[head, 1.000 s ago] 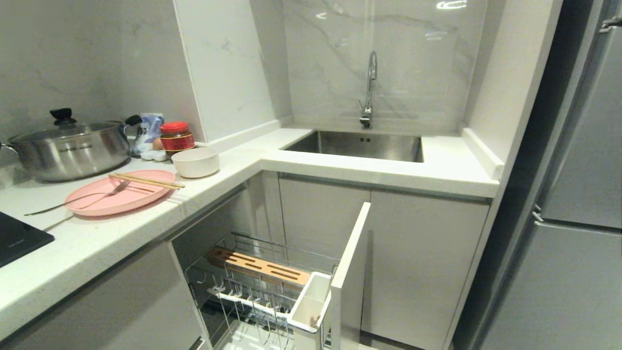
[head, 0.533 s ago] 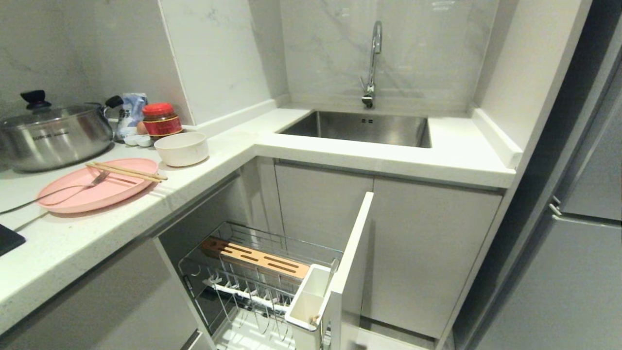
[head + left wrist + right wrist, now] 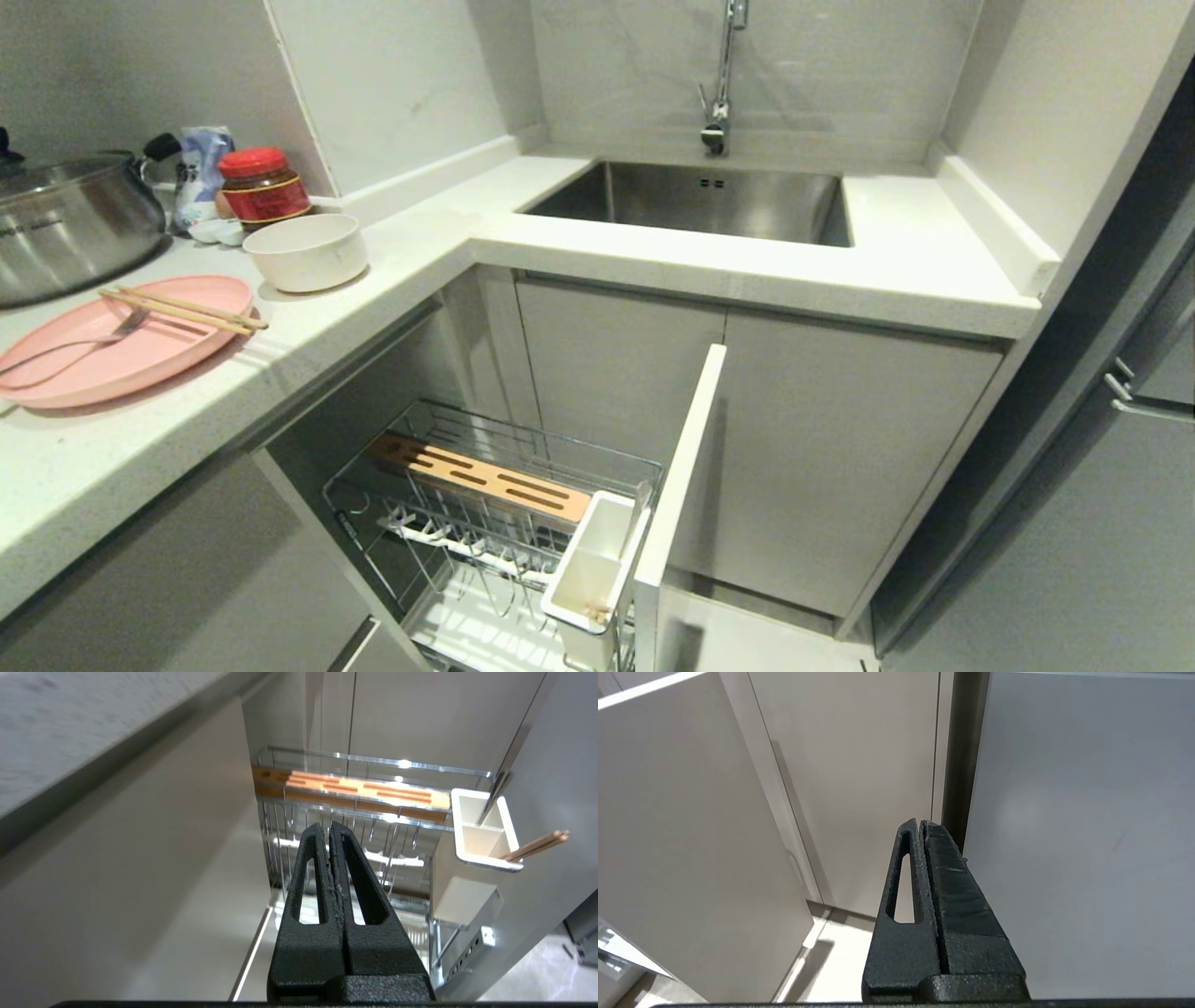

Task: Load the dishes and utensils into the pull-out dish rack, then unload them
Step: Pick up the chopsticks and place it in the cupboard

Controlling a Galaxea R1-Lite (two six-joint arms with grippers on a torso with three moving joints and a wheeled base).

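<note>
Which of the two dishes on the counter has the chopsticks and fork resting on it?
The pink oval plate, wide and shallow. The round off-white bowl beside it holds neither.

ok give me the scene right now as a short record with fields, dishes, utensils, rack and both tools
plate: wide pink oval plate flat on the white counter
bowl: round off-white bowl on the counter beside the plate
utensils: light wooden chopsticks and slim silver fork lying on the plate
rack: chrome wire pull-out dish rack pulled out, no dishes in it
holder: white plastic utensil holder at the rack's front
left tool: shut, empty, facing the rack
right tool: shut, empty, facing cabinet fronts
</note>
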